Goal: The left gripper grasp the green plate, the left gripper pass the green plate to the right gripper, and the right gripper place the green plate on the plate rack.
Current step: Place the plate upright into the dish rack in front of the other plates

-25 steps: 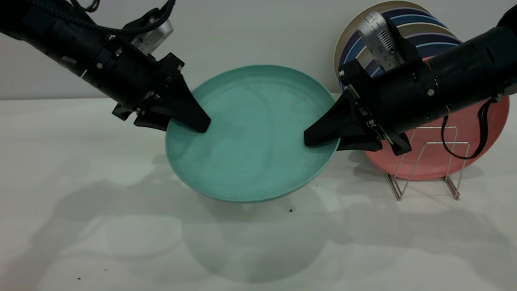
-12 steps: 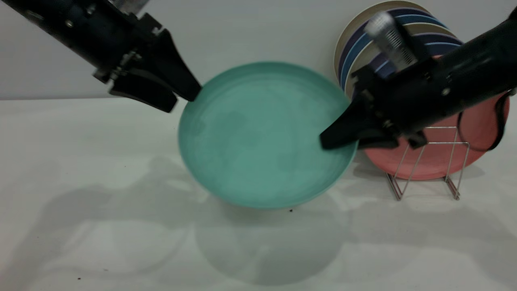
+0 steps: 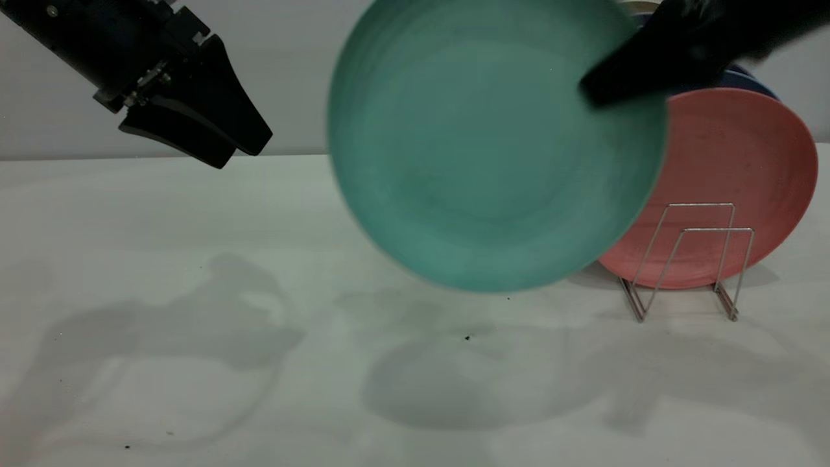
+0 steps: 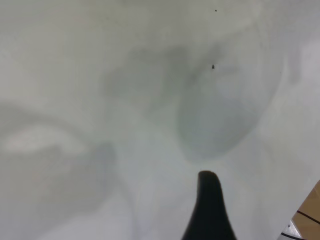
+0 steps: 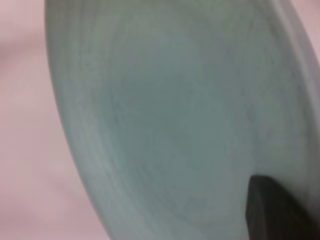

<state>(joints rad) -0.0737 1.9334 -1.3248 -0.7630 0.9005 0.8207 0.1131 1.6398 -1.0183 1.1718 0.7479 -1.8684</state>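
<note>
The green plate (image 3: 493, 149) hangs tilted nearly upright in the air, left of the plate rack (image 3: 687, 259). My right gripper (image 3: 587, 94) is shut on its upper right rim, one finger in front and the other hidden behind it. In the right wrist view the plate (image 5: 165, 115) fills the frame, with one finger (image 5: 270, 210) lying on it. My left gripper (image 3: 240, 146) is open and empty at the upper left, well clear of the plate. The left wrist view shows only one finger (image 4: 207, 210) above the bare table.
A salmon-pink plate (image 3: 739, 181) stands behind the rack's front slot. Blue plates (image 3: 746, 81) stand behind it against the wall. The white table (image 3: 194, 357) lies below, with a small dark speck (image 3: 467, 338) under the plate.
The left gripper let go of the green plate and drew back up and left. The right gripper lifted the plate up and right, tilting it upright.
</note>
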